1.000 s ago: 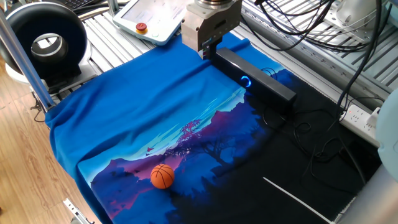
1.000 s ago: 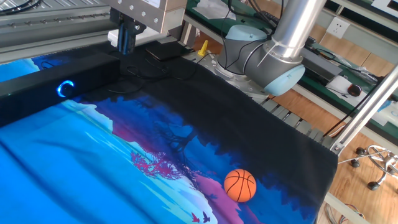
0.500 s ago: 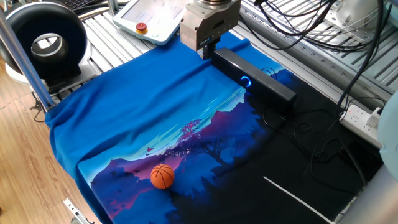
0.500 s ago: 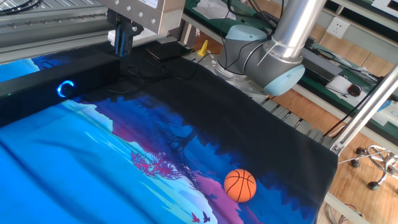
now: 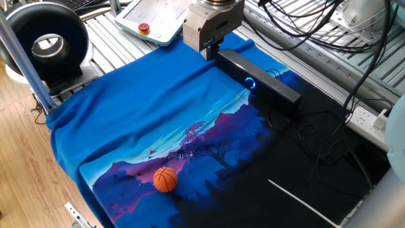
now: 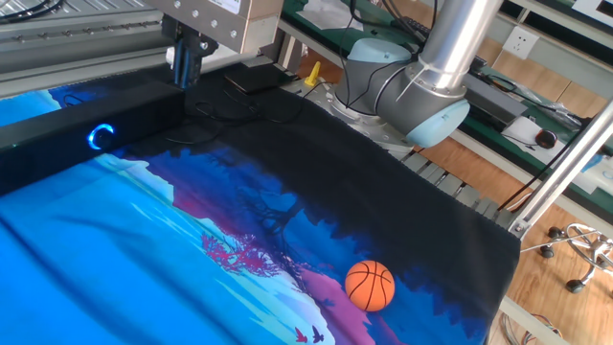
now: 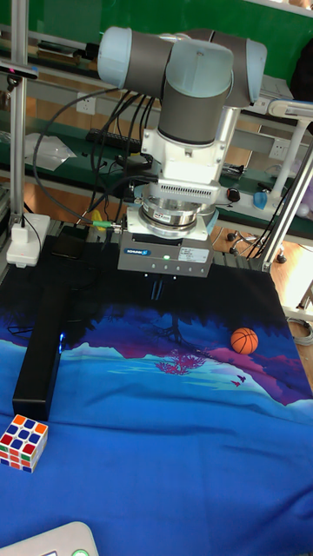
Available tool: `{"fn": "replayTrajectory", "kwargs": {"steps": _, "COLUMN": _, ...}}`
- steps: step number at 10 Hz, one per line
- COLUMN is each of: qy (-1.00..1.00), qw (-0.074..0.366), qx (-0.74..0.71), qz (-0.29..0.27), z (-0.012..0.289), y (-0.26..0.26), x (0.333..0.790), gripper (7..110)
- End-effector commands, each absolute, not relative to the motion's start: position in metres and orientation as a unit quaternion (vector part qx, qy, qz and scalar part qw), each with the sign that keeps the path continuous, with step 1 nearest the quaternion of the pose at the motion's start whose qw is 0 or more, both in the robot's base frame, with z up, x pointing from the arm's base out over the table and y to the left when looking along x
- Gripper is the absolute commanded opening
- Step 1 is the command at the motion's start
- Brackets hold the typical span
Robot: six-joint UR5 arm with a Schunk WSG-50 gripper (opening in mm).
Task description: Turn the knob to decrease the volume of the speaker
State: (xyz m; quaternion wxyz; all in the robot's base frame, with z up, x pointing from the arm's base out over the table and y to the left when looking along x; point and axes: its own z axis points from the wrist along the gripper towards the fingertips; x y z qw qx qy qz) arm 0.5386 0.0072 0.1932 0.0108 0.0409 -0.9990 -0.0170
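Note:
The speaker is a long black bar lying on the blue printed cloth, also seen in the other fixed view and the tall view. Its knob glows with a blue ring on the side face. My gripper hangs above the cloth beside one end of the speaker, a good way from the knob. Its dark fingers stand close together with nothing between them, touching neither the speaker nor the knob.
An orange ball rests on the cloth's near part. A colourful puzzle cube sits beyond the speaker's end nearest the pendant. A big black ring-shaped device and a pendant with a red button lie off the cloth. Cables trail behind the speaker.
My gripper has shifted slightly sideways along the speaker's end. Nothing else has moved.

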Motion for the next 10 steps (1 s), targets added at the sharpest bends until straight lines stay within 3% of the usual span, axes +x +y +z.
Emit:
{"fn": "replayTrajectory", "kwargs": {"steps": 1, "qy": -0.999, "qw": 0.009, "qx": 0.038, "qz": -0.025, "z": 0.193, "y": 0.011, "x": 0.540, "gripper": 7}}
{"fn": "replayTrajectory", "kwargs": {"steps": 5, "qy": -0.999, "qw": 0.015, "qx": 0.038, "qz": -0.026, "z": 0.193, "y": 0.012, "x": 0.537, "gripper": 7}}
{"fn": "replayTrajectory", "kwargs": {"steps": 10, "qy": -0.997, "qw": 0.064, "qx": 0.036, "qz": -0.013, "z": 0.195, "y": 0.005, "x": 0.513, "gripper": 7}}
